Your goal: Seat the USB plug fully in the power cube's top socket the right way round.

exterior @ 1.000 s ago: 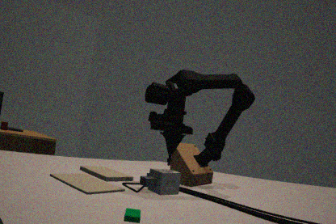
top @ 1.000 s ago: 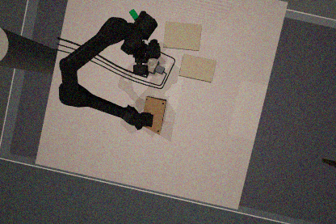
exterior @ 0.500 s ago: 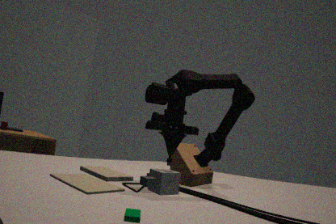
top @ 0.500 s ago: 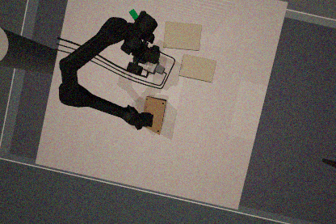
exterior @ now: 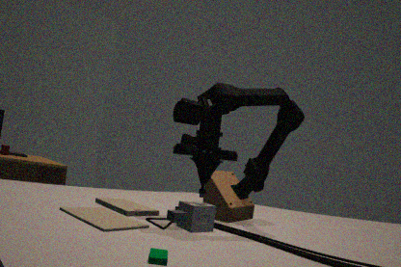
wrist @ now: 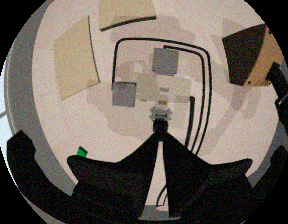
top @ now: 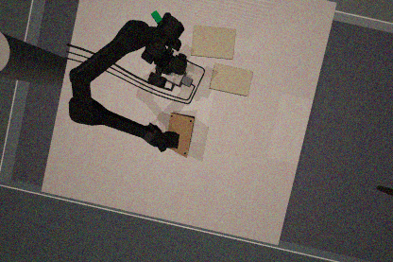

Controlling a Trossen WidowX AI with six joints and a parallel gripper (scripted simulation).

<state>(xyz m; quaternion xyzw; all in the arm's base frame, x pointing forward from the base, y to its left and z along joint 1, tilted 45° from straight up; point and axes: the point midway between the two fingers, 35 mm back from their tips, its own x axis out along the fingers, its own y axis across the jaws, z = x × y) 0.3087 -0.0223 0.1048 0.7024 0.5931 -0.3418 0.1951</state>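
Block of green material (top: 156, 16) (exterior: 158, 256) (wrist: 82, 152) lies at 8 o'clock of the wrist view; keep the arm away from it. Pale grey power cube (top: 176, 79) (exterior: 200, 219) (wrist: 145, 86) is near centre. Above it, the black end effector (top: 167, 71) (exterior: 203, 188) (wrist: 160, 136) is clamped on the small black-and-silver USB plug (exterior: 202, 193) (wrist: 161, 114), which appears out of its socket. Verify shell orientation, align squarely, then press straight down; correct any tilt before applying force. The plug's long axis looks near vertical, its shell pointing down, toward 6 o'clock in the exterior view. Black cable (top: 197, 85) (exterior: 289, 245) (wrist: 210, 80) loops toward 2 o'clock in the wrist view.
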